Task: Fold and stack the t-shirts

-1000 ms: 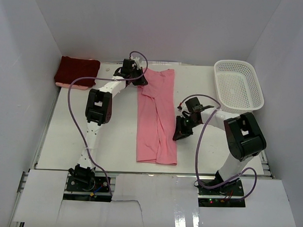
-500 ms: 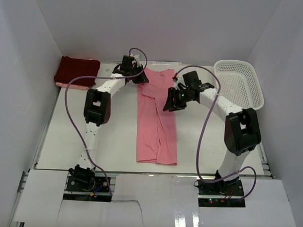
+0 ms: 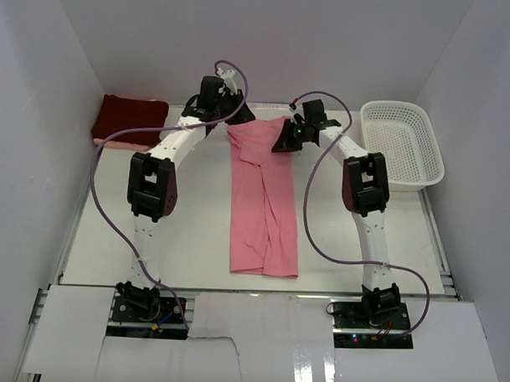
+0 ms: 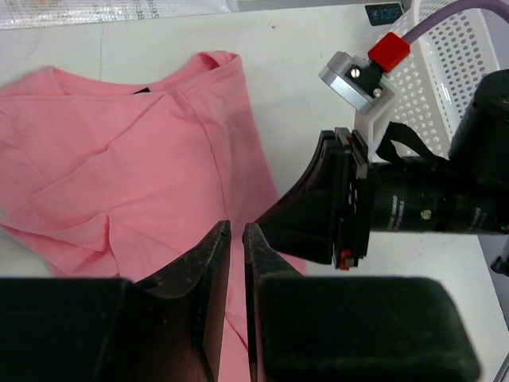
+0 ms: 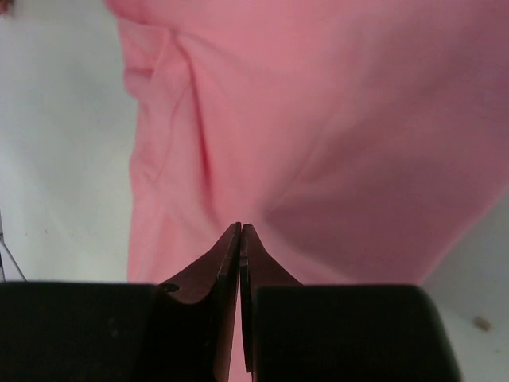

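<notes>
The salmon pink t-shirt (image 3: 263, 208) lies folded into a long strip down the middle of the table. Its collar end fills the left wrist view (image 4: 119, 159) and the right wrist view (image 5: 334, 119). My left gripper (image 3: 239, 117) hangs over the far left corner, jaws a narrow gap apart (image 4: 236, 227), pink cloth showing through the gap. My right gripper (image 3: 282, 142) sits at the far right corner, shut (image 5: 240, 227), with folds of pink cloth running to its tips. The dark maroon t-shirt (image 3: 128, 119) rests as a folded rectangle at the far left.
A white mesh basket (image 3: 406, 105) stands at the far right of the table, also seen in the left wrist view (image 4: 445, 48). White walls close in the table on three sides. Purple cables loop from both arms.
The right arm swung from the table's right middle to the pink t-shirt's far right corner, opened and then shut there. The left jaws parted slightly, and the collar end shifted.
</notes>
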